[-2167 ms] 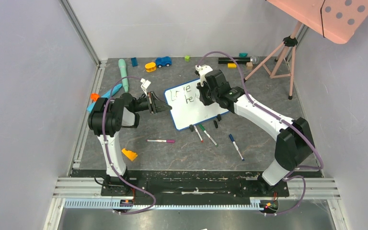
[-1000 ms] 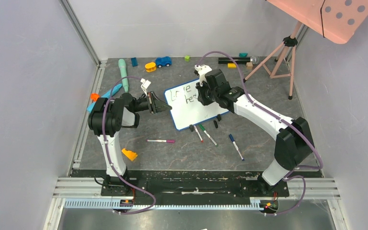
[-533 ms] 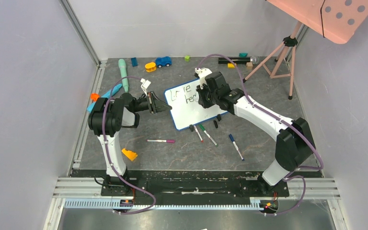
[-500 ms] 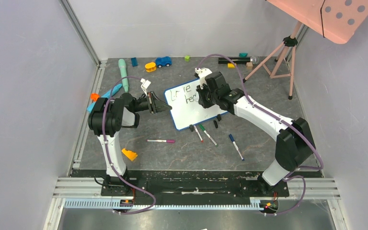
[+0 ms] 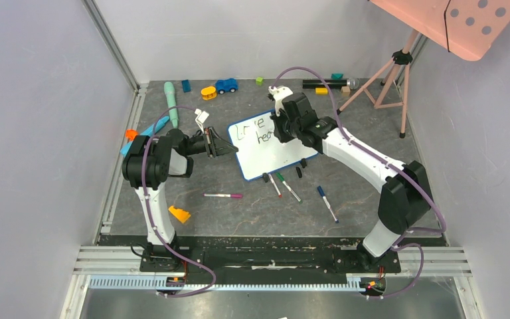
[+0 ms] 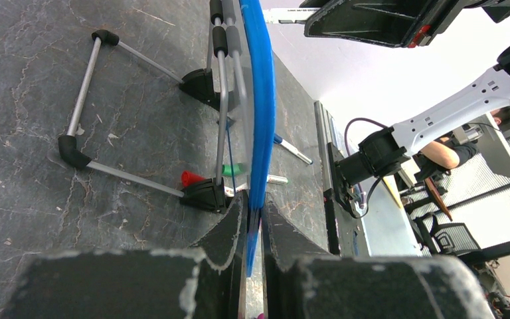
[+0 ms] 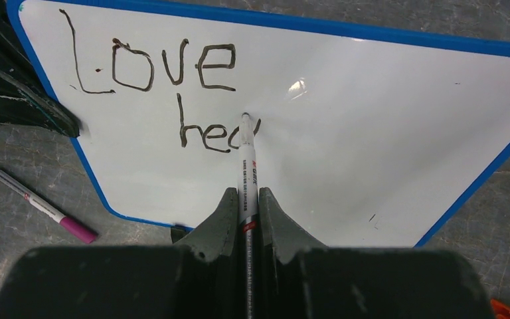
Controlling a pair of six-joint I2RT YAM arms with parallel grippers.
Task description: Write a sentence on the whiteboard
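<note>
The whiteboard with a blue frame stands tilted on its wire feet mid-table; it fills the right wrist view. The sentence reads "Love" and below it "hea", the last letter part-drawn. My left gripper is shut on the whiteboard's left blue edge, seen edge-on in the left wrist view. My right gripper is shut on a white marker whose tip touches the board at the last letter. In the top view the right gripper is over the board's upper middle.
Loose markers lie in front of the board: a pink-capped one, a red and a green one, a blue one. Black caps lie near the board's front edge. Toys line the back edge; a tripod stands back right.
My right gripper with the marker has shifted slightly left and back; the writing on the second line has grown from "he" to "hea". The left arm has not moved.
</note>
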